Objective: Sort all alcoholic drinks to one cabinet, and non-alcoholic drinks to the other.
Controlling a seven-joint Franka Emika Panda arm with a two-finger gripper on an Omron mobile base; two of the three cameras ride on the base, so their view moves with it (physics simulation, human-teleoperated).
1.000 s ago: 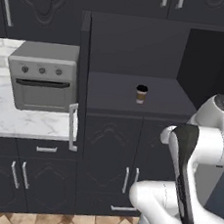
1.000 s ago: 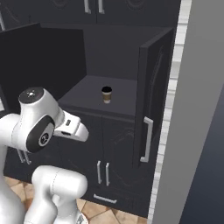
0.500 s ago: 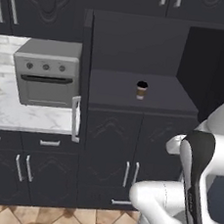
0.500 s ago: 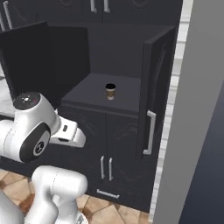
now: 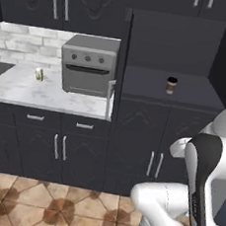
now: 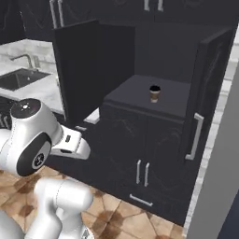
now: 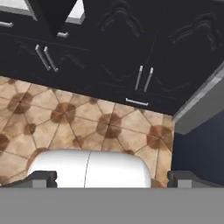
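A brown paper coffee cup with a black lid [image 5: 171, 85] [image 6: 154, 93] stands upright on the grey floor of the open dark cabinet [image 5: 187, 91], whose thick right door [image 6: 207, 88] carries a short silver handle [image 6: 195, 136] low down. A small pale carton [image 5: 39, 74] stands on the marble counter [image 5: 47, 95], left of the toaster oven. My gripper [image 7: 113, 178] is open and holds nothing. It points down at the tiled floor in front of the lower cabinet doors, well below and away from the cup.
A grey toaster oven [image 5: 87, 71] sits on the counter beside the open cabinet's left door [image 6: 88, 70]. A sink [image 6: 21, 79] with a faucet lies further left. Carved lower doors with slim paired handles [image 7: 144, 78] stand ahead, and brown floor tiles [image 7: 87, 118] lie below.
The whole picture has slid right in the left base view, so the base has driven left and more counter shows. The cup stays in the cabinet. The gripper stays open.
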